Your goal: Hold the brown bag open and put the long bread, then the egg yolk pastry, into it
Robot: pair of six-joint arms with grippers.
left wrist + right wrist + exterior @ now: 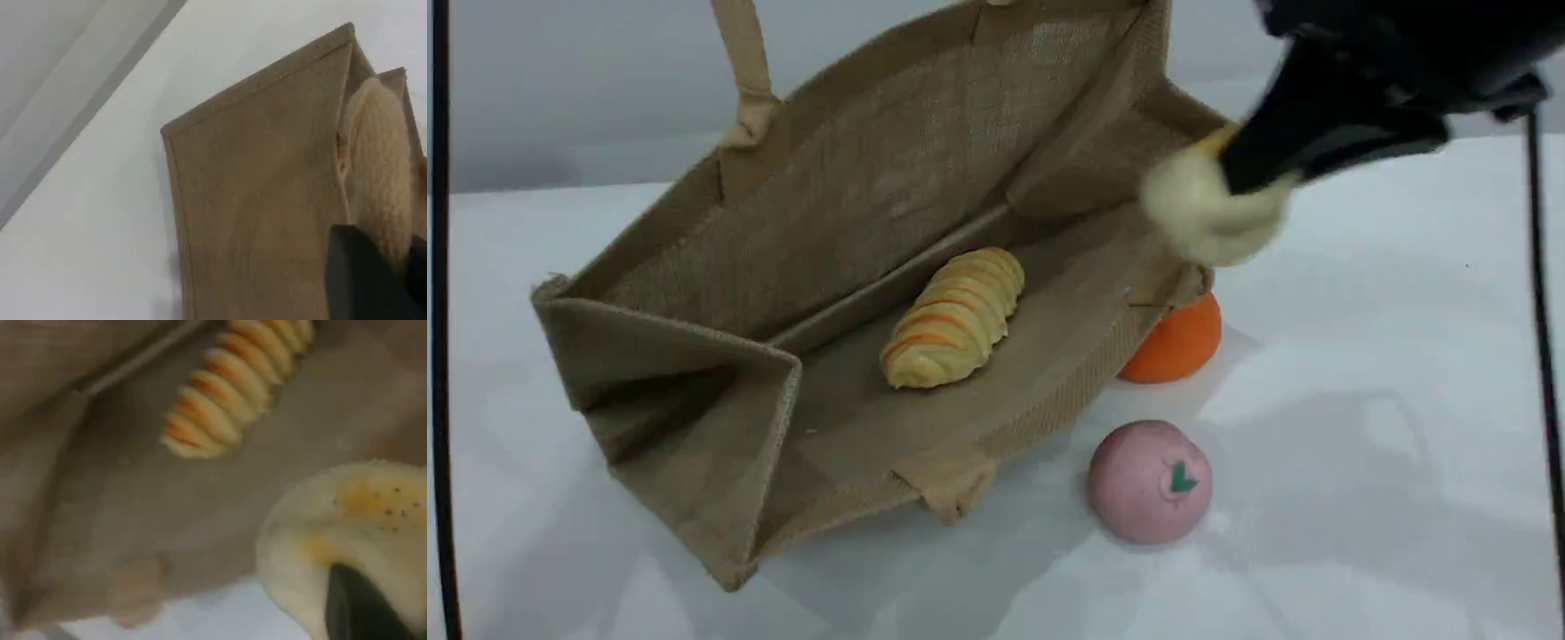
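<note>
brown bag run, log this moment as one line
left gripper: shut on bag handle | long bread: inside brown bag | right gripper: shut on egg yolk pastry, at bag's right end

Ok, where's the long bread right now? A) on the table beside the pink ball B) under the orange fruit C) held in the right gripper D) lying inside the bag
D: the long bread lies on the inner wall of the bag, which is tipped open on its side; the right gripper holds the pastry instead.
</note>
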